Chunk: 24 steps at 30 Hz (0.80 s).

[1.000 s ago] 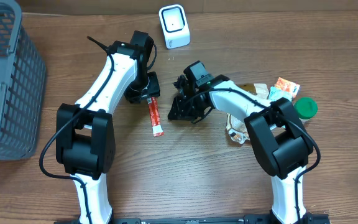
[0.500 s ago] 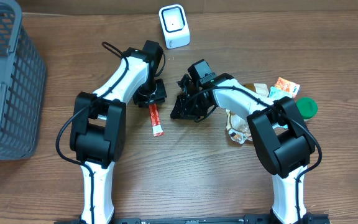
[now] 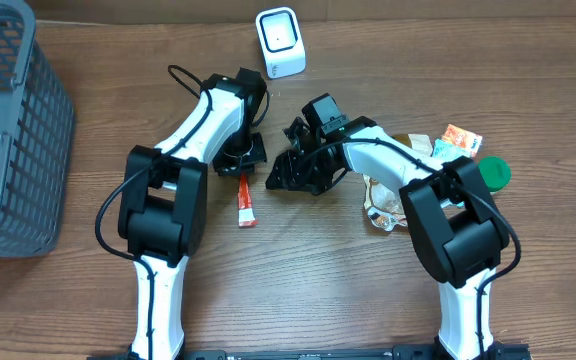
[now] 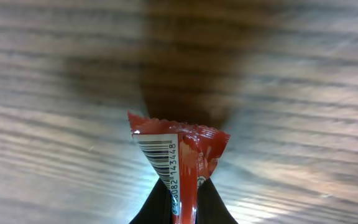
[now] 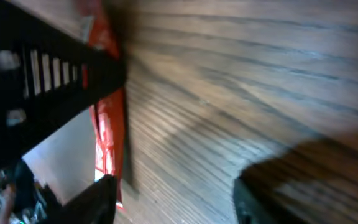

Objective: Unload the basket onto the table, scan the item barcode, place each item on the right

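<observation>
**A:** From overhead, where do we find the sachet?

**B:** We see the red sachet [image 3: 245, 203] over the table [image 3: 318, 290], in front of the scanner [image 3: 280, 42] and well apart from it. Its far end sits in the left gripper [image 3: 240, 166], which we read as clamped on it. We cannot tell whether the near end rests on the wood.

**A:** And the other arm?

**B:** We see the right gripper [image 3: 290, 175] just to the right of the sachet and not touching it. From above we cannot tell how wide it stands. A basket [image 3: 8, 130] sits at the left edge. Some packets [image 3: 461, 138] and a green lid [image 3: 491, 173] lie at the far right.

**A:** What do we get from the left wrist?

**B:** We see the sachet [image 4: 179, 152] pinched between the dark fingers [image 4: 153, 208] of the left gripper [image 4: 182, 204]. Its barcode [image 4: 157, 155] faces us, its crimped end points away, and the wood beyond is blurred.

**A:** And from the right wrist?

**B:** We see the right gripper [image 5: 179, 199] with its fingers [image 5: 98, 199] well apart and only bare wood between them. The sachet [image 5: 109, 121] hangs to the left, outside those jaws. Its upper end runs behind the black left gripper [image 5: 86, 74].
</observation>
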Each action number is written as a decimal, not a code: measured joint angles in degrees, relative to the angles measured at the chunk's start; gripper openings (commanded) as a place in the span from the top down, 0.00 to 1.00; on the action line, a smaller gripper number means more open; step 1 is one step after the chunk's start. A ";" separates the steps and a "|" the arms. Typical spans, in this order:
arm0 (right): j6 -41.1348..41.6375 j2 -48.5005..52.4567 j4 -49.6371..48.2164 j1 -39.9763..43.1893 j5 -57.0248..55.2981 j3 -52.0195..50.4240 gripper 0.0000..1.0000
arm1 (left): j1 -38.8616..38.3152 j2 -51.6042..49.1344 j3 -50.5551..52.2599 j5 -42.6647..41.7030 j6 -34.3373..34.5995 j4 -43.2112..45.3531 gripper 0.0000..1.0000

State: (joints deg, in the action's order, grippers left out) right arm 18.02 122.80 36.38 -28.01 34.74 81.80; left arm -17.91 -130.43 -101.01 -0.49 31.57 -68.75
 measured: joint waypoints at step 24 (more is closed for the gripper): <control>-0.02 0.59 -9.92 -0.02 20.81 -0.42 0.52 | 1.99 -1.40 -14.23 1.18 2.01 -13.81 0.96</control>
State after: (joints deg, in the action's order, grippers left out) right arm 18.00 123.39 26.46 -28.03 55.55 81.38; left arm -15.92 -131.83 -115.24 0.69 33.58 -82.56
